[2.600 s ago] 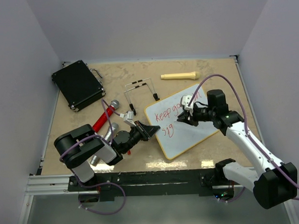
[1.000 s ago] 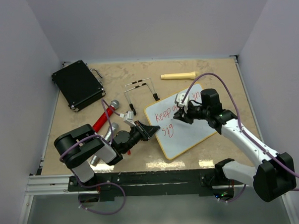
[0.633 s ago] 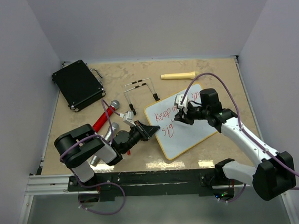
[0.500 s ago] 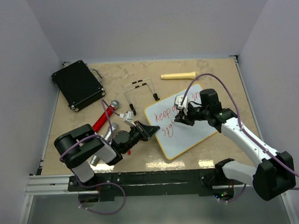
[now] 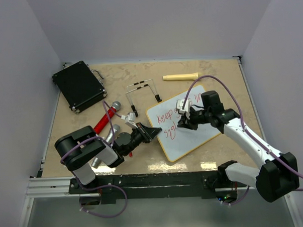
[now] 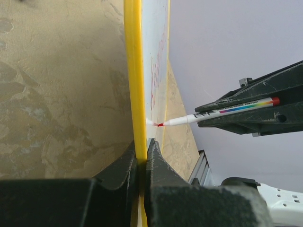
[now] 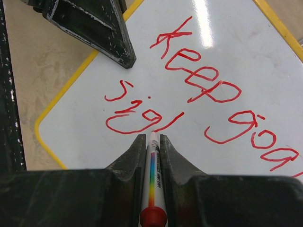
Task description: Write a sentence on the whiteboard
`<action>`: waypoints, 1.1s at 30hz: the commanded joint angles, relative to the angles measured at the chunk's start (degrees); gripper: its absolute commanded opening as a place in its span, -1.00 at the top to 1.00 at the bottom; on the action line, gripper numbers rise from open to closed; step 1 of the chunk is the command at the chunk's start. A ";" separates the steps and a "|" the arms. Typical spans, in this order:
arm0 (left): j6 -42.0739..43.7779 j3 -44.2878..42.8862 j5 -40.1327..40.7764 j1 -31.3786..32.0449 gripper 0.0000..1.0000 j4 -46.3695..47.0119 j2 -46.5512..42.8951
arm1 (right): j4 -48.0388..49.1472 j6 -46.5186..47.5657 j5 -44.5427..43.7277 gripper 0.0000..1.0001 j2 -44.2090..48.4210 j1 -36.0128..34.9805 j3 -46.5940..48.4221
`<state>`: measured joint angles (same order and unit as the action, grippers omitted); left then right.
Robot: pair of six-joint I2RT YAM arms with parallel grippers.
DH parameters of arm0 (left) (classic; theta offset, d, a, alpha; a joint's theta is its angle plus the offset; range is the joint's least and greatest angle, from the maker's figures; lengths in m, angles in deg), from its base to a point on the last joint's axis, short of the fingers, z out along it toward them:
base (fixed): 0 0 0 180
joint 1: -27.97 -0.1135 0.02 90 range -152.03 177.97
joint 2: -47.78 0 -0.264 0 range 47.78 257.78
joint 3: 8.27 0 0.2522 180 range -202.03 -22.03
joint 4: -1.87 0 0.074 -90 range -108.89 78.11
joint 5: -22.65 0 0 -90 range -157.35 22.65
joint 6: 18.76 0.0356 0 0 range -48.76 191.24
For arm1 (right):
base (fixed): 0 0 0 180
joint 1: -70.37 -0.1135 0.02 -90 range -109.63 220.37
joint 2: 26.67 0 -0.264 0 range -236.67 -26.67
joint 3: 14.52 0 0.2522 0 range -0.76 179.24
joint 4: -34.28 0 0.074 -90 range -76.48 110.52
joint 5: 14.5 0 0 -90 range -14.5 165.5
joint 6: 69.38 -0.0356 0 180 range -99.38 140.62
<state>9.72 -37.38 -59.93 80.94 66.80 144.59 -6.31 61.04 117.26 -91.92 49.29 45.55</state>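
The whiteboard (image 5: pixel 193 138) lies tilted on the table, its yellow frame (image 6: pixel 134 71) pinched at the left edge by my left gripper (image 5: pixel 155 132), which is shut on it (image 6: pixel 142 153). The sentence (image 7: pixel 208 85) is in red: "Keep goa…" on top, the rest partly hidden by my right gripper, and "sig" plus a slanted stroke below. My right gripper (image 7: pixel 152 137) is shut on a white marker (image 7: pixel 152 175) with a rainbow stripe and red end cap. The marker's tip touches the board (image 7: pixel 94 137) at the foot of that stroke. In the left wrist view the marker (image 6: pixel 222 112) meets the board from the right.
A black case (image 5: pixel 79 85) sits at the back left. A red-handled tool (image 5: pixel 105 119) lies beside my left arm. A bent wire frame (image 5: pixel 143 91) and a cream cylinder (image 5: pixel 181 77) lie behind the whiteboard. The walls stand close on three sides.
My right gripper with the marker has shifted slightly right and toward the near edge along the second line, adding to the red writing. The left gripper and the board have not moved.
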 commanded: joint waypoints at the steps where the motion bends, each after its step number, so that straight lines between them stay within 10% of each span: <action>1: 8.61 0.94 -2.06 0.12 1.00 17.28 -0.05 | -2.61 1.41 0.34 1.00 -0.84 -0.45 2.04; 33: 8.96 1.29 -2.15 0.03 1.00 17.37 -0.22 | 1.26 -0.97 -5.28 1.00 0.30 -0.37 2.12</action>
<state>9.72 -37.36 -60.12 80.86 66.85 144.59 -1.53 56.02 112.41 -91.88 49.00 46.05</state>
